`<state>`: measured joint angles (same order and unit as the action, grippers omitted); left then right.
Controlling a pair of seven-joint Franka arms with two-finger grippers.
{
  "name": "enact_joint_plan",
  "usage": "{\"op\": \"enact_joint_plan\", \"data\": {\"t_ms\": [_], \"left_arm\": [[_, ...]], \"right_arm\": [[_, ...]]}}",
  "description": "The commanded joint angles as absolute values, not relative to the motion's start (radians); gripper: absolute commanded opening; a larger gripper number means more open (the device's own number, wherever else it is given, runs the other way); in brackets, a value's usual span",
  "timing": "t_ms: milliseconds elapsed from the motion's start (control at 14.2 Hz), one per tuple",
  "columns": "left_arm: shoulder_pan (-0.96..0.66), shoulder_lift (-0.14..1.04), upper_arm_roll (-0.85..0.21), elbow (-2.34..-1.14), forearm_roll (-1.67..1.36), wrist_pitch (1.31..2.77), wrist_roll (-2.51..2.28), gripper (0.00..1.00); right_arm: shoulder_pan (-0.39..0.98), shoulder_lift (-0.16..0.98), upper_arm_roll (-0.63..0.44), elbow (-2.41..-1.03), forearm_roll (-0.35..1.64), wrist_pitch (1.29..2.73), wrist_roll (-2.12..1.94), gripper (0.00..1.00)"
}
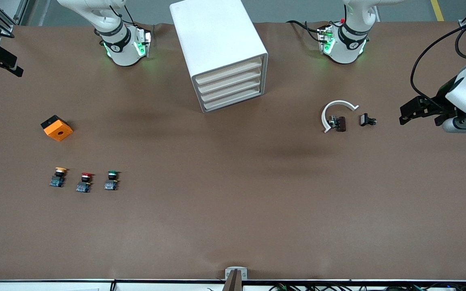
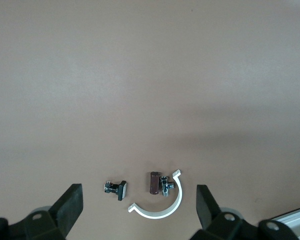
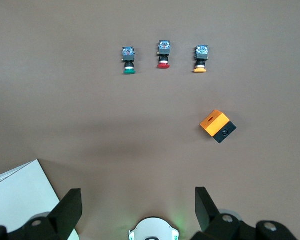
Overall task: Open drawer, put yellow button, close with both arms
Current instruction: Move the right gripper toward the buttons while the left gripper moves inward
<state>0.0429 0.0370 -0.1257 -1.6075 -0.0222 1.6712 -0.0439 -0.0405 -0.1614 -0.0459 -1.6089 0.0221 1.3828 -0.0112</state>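
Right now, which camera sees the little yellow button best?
The right wrist view. The yellow button shows clearly there, at the end of the row beside the red button, orange cap plain. The front view also shows it, smaller, nearer the camera than the orange block. The left wrist view misses it.

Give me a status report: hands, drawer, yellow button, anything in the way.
Left hand open over the white clip; right hand open near its base. Drawer shut, yellow button on the table beside the red button. Nothing blocks either.
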Motion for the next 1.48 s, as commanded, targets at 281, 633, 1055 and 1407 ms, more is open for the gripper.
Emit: {"op": "enact_joint_plan", "data": {"t_ms": [281, 633, 1055, 1407], "left_arm": [[0.048, 0.038, -0.127, -1.592, -0.011, 1.654, -0.043, 1.0], [0.064, 0.049, -0.118, -1.58, -0.049, 1.649, -0.054, 1.0], [0.152, 0.052, -0.115, -1.58, -0.133, 1.598, -0.066, 1.0], [0.144, 0.146, -0.12, -1.585, -0.146, 1.577, -0.074, 1.0]], "right_arm": [[-0.049, -0.183, -0.043, -1.626, 0.025, 1.385, -0.012, 1.0], [-0.055, -0.167, -0.048, -1.6, 0.023, 1.382, -0.023, 1.0], [-0.057, -0.097, -0.048, -1.595, 0.009, 1.405, -0.035, 1.0], [-0.07, 0.009, -0.048, -1.572, -0.061, 1.427, -0.058, 1.0]]}}
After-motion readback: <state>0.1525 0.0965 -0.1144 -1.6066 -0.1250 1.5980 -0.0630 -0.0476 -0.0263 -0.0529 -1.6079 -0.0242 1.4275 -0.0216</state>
